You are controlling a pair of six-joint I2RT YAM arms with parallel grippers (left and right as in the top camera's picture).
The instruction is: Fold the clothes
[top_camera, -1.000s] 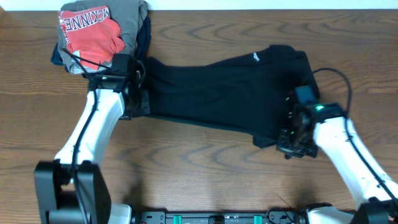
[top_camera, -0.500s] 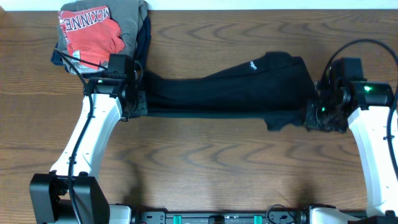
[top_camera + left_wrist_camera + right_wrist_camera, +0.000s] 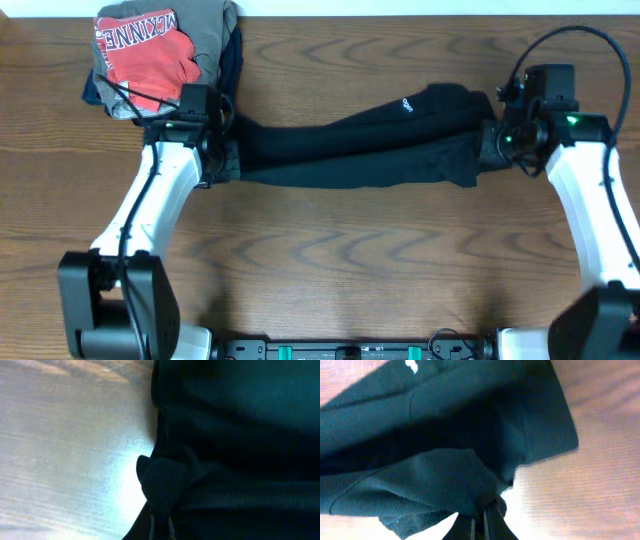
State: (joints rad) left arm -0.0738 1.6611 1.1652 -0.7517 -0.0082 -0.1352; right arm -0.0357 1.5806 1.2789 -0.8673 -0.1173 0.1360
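Note:
The black top (image 3: pixel 360 145) is stretched in a long band across the table between my two grippers, its small white logo (image 3: pixel 407 102) facing up near the right end. My left gripper (image 3: pixel 222 160) is shut on the top's left edge; the left wrist view shows a bunch of black fabric (image 3: pixel 165 480) pinched between the jaws (image 3: pixel 161 527). My right gripper (image 3: pixel 487 148) is shut on the top's right edge; the right wrist view shows the black cloth (image 3: pixel 445 445) gathered into the jaws (image 3: pixel 479 522), with the logo (image 3: pixel 411 366) at the top.
A stack of folded garments stands at the back left: a red shirt with white letters (image 3: pixel 145 48) on top of grey (image 3: pixel 205 30) and navy (image 3: pixel 232 55) pieces, close behind my left gripper. Bare wooden table (image 3: pixel 330 270) lies in front of the top.
My right gripper has swung from the front right up and back, pulling the top's right lower corner up over itself. The top has narrowed into a long stretched band. The left gripper has barely moved.

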